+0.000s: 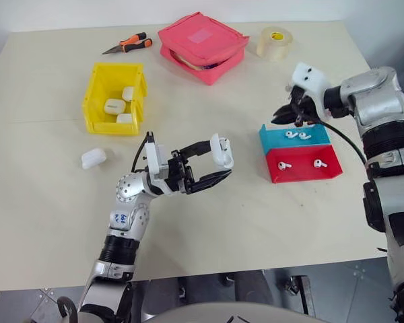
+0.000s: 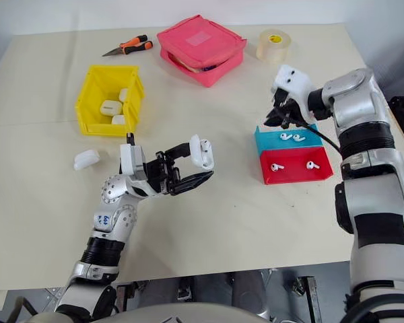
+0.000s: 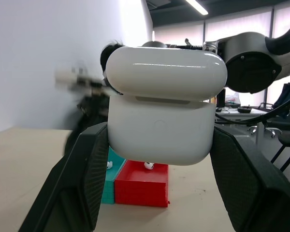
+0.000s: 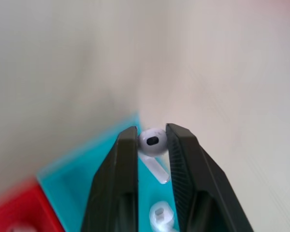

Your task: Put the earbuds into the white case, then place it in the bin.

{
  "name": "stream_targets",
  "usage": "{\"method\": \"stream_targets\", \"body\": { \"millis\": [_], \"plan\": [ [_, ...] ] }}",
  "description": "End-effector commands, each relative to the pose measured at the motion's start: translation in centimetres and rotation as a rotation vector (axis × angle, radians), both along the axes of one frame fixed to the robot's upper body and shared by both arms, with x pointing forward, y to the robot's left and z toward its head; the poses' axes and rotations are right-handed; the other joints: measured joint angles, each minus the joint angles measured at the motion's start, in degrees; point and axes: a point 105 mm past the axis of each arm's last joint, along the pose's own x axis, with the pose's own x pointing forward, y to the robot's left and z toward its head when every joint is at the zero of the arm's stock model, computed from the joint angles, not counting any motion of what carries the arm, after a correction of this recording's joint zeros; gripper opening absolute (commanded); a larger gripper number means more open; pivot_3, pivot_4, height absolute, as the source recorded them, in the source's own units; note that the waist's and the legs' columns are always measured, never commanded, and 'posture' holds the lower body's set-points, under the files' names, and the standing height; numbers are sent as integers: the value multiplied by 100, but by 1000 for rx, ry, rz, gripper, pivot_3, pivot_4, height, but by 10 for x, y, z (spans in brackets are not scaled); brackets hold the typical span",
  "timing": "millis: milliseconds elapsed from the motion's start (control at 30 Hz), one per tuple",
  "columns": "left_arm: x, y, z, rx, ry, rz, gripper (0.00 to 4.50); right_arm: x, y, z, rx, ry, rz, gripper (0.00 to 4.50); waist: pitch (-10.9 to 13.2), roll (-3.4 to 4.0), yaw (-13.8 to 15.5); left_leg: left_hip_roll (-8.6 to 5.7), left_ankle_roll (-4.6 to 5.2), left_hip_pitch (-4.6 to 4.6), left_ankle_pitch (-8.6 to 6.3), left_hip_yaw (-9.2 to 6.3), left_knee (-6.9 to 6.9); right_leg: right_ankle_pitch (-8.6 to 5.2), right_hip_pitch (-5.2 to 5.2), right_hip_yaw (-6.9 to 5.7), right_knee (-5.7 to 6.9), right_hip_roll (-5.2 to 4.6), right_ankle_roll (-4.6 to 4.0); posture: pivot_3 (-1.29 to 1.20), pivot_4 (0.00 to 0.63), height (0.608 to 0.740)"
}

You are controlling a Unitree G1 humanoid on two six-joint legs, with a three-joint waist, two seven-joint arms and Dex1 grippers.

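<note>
Head views: white case [image 1: 221,151] clamped in left gripper [image 1: 219,164], held in the air above the cream table [image 1: 209,229], off to the left of the teal tray [image 1: 295,136]; long axis near upright, lid ajar. Right gripper [image 1: 285,115] just above the teal tray's far left corner, slightly open and empty. Two earbuds [image 1: 297,135] in the teal tray, two more [image 1: 300,164] in the red tray [image 1: 303,165] touching its near side. Yellow bin [image 1: 114,98] well left of the teal tray, three cases [image 1: 120,105] inside; a fourth case [image 1: 93,158] on the table just in front of the bin. Beyond the teal tray: one tape roll [image 1: 275,42], one pink pouch [image 1: 202,46], one pair of pliers [image 1: 128,45].

Left wrist view: case upright between both fingers [image 3: 82,183], lid tilted open at the seam; trays beyond, windows and ceiling lights behind.

Right wrist view: earbud seen between the open fingertips [image 4: 130,140], lying in the teal tray; another earbud [image 4: 160,215] lying beside it.
</note>
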Motion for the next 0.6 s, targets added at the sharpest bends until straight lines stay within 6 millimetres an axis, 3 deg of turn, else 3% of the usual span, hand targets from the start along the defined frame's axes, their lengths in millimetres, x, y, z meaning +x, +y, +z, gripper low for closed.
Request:
{"method": "stream_targets", "body": {
  "millis": [33, 133, 333, 600],
  "plan": [
    [2, 1, 6, -13, -29, -9, 2777, -28, 11, 33, 241, -68, 74, 482, 0, 0, 36, 0, 0, -3, 0, -7, 0, 0, 2, -5, 0, -1, 0, 0, 150, 740],
    [7, 1, 5, -12, -20, -24, 2777, -60, 20, 44, 450, -79, 100, 482, 0, 0, 85, -1, 0, -10, 0, -13, 6, 0, 2, -10, -1, -2, 0, 0, 150, 740],
    [18, 3, 4, 13, -20, -62, 2777, -132, 45, 38, 741, 72, 127, 482, -1, 1, 155, 0, 0, -9, 0, -18, 15, 0, 0, -8, 11, -4, -1, 0, 150, 740],
    [27, -7, 9, 32, -45, -150, 2777, -165, 74, 31, 949, 77, 84, 482, -2, 3, 154, -4, 0, -7, -1, -16, 16, -4, -7, -3, 25, -3, -8, 0, 150, 740]
  ]
}}
